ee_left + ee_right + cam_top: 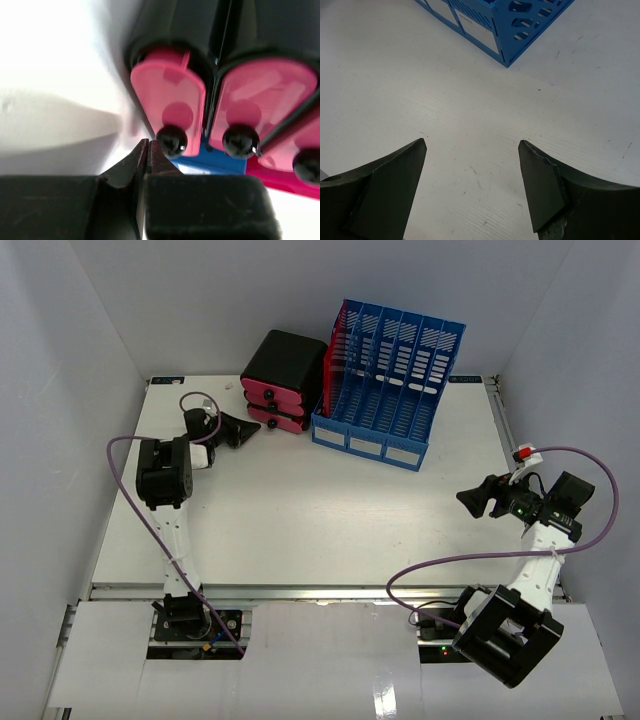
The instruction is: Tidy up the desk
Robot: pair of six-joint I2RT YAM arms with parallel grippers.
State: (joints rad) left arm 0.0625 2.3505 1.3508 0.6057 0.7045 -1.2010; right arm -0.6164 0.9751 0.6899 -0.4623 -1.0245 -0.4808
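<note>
The white desk (320, 510) carries a black drawer unit (283, 380) with pink drawer fronts at the back. My left gripper (252, 430) is shut with nothing between its fingers, its tip just in front of the unit. In the left wrist view the closed tip (148, 142) sits right beside the black knob (171, 141) of one pink drawer (170, 95); I cannot tell if they touch. My right gripper (468, 502) hovers open over bare desk (470, 100) at the right, fingers wide apart (472, 145).
A blue file rack (390, 380) with several slots stands next to the drawer unit at the back; its corner shows in the right wrist view (490, 20). A small red and white part (525, 454) sits on my right arm's wrist. Grey walls enclose three sides.
</note>
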